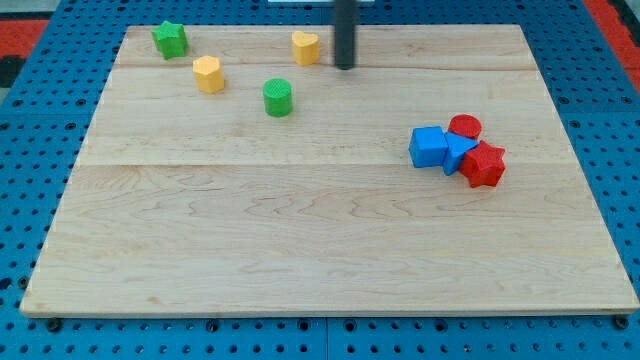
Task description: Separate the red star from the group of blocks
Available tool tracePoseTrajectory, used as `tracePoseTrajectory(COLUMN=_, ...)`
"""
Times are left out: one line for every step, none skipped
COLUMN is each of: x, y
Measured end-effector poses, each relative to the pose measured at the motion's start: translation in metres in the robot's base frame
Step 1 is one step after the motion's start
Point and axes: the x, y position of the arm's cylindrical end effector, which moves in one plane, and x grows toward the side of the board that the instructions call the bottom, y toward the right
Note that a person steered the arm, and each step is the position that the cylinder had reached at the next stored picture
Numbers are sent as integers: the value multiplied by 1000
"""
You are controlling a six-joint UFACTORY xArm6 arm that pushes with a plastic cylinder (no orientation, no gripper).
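My tip (345, 67), a plain dark rod with no pincer, stands far left of the red star-shaped block (484, 165), which touches the blue triangle (428, 147), so nothing is separated yet.

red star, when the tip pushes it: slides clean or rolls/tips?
The red star looks squat and flat-bottomed, so it likely slides rather than rolls. Its points may make it rotate. It touches a blue block, which may drag along.
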Motion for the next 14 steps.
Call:
tracePoseTrajectory(x=17, y=120)
tracePoseTrajectory(x=93, y=208)
tracePoseTrajectory(x=201, y=181)
tracePoseTrajectory(x=272, y=100)
tracePoseTrajectory(x=250, y=88)
tracePoseTrajectory(x=205, y=134)
tracePoseTrajectory(x=162, y=144)
tracePoseTrajectory(x=136, y=146)
tracePoseTrajectory(x=113, y=125)
tracePoseTrajectory(x=132, y=152)
tracePoseTrajectory(x=169, y=127)
tracePoseTrajectory(x=120, y=100)
tracePoseTrajectory(x=46, y=102)
tracePoseTrajectory(x=30, y=120)
